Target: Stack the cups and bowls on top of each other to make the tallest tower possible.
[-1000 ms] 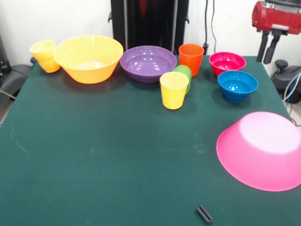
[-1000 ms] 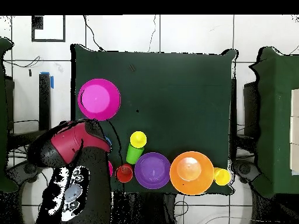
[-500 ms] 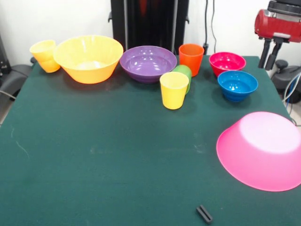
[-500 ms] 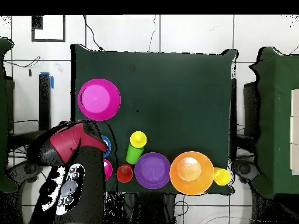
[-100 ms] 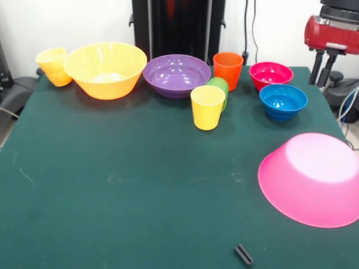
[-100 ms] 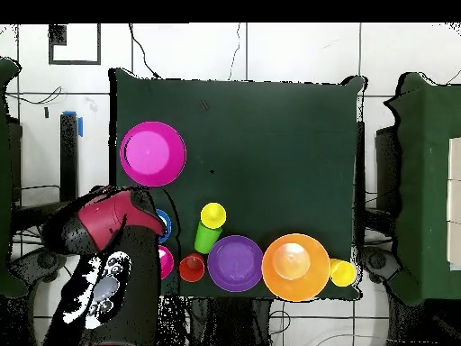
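Along the back of the desk [image 5: 112, 185], left to right in the front view, we have a yellow cup [image 5: 53, 66] touching the orange bowl [image 5: 105, 68], then the purple bowl [image 5: 176, 74]. Next, a second yellow cup [image 5: 207, 107] stands upright just ahead of the green cup [image 5: 222, 87], with the orange cup [image 5: 228, 70] behind. Then the crimson bowl [image 5: 271, 74] and blue bowl [image 5: 283, 101]. The pink bowl [image 5: 314, 178] sits upside down, near right. Far right, the gripper [image 5: 321, 70] hangs off the desk's edge, fingers released, grasping nothing. Nothing stacked yet. Our worry: the cups crowd together, so reaching for one could topple its neighbour.
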